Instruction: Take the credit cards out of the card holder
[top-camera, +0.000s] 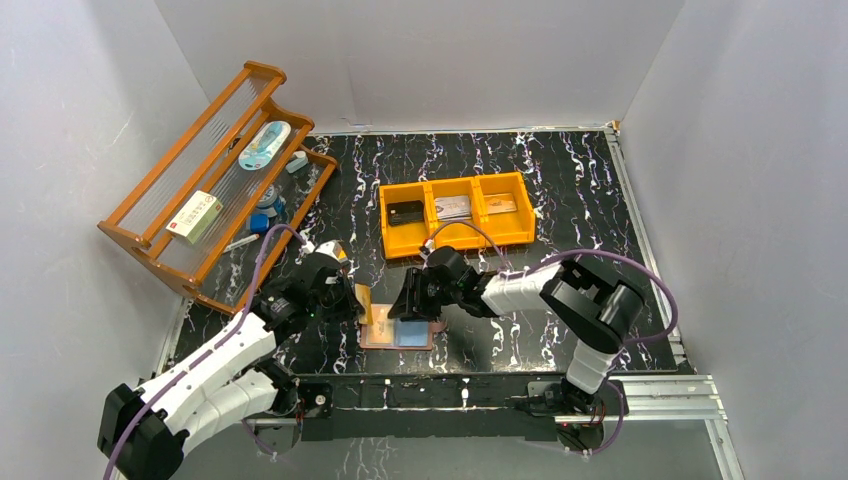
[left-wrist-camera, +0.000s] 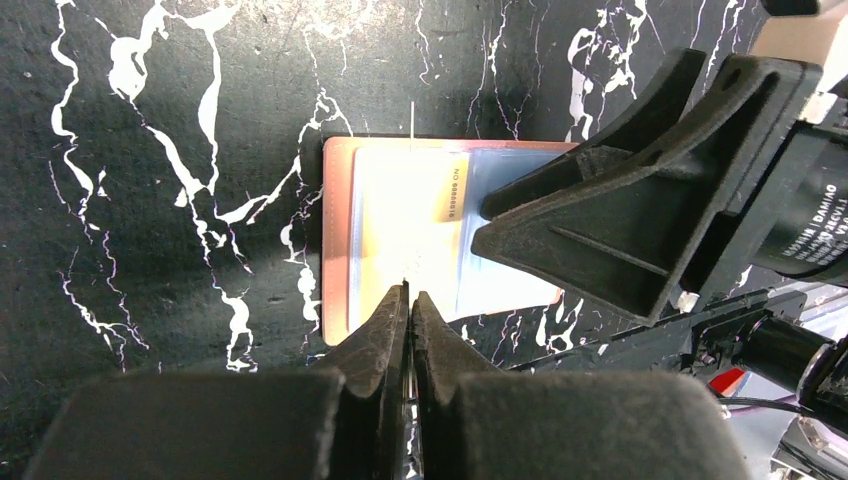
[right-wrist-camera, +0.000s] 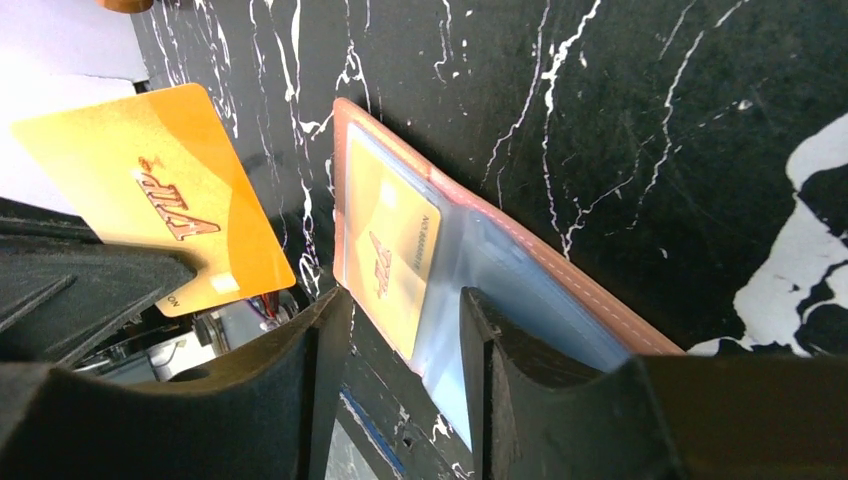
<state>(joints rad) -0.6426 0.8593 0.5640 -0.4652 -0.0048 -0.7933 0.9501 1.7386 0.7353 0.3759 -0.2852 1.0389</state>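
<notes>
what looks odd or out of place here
Just the orange card, held upright on edge by the left gripper beside the open card holder, not lying flat. A second card sits in its slot. Nothing spilled or damaged.

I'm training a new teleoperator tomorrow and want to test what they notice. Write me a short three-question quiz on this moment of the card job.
1. True or false: the left gripper holds a yellow-orange card that is out of the card holder.
2. How many compartments of the orange tray have something in them? A: one. B: two. C: all three.
3. Fill in: above the open card holder, the right gripper is ___ (open or shut).

Key: 1 true; 2 C; 3 open.
</notes>
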